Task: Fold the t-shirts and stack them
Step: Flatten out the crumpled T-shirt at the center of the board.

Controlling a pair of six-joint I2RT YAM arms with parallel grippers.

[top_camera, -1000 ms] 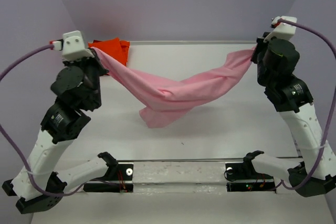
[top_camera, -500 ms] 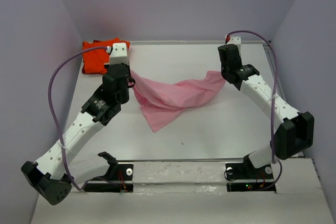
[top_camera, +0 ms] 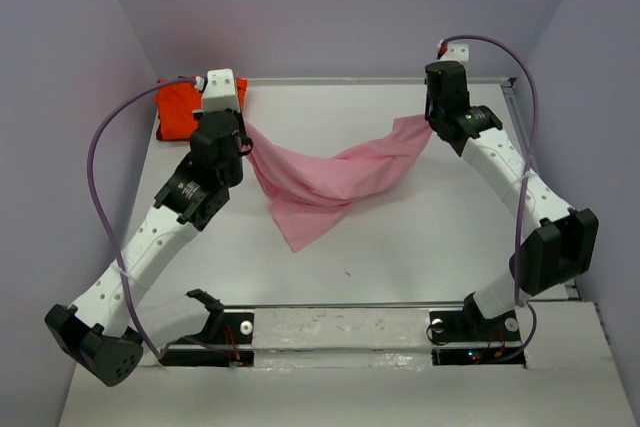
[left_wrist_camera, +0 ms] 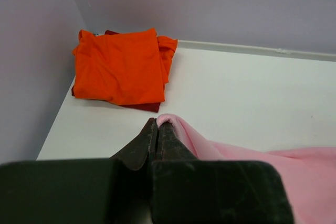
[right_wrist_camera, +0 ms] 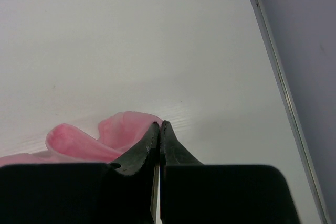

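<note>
Spreading is in hand: left end effector [left_wrist_camera: 157, 125] and right end effector [right_wrist_camera: 159, 126] each pinch the sagging pink t-shirt [top_camera: 330, 179], which next probably needs laying flat on the bench [top_camera: 420, 247].

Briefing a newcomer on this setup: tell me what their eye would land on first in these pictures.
The pink t-shirt stands out first. It is strung like a hammock between the left gripper and the right gripper, each shut on one end, and its middle sags toward the white table. Next comes the bright orange t-shirt, folded in the far left corner by the wall.
</note>
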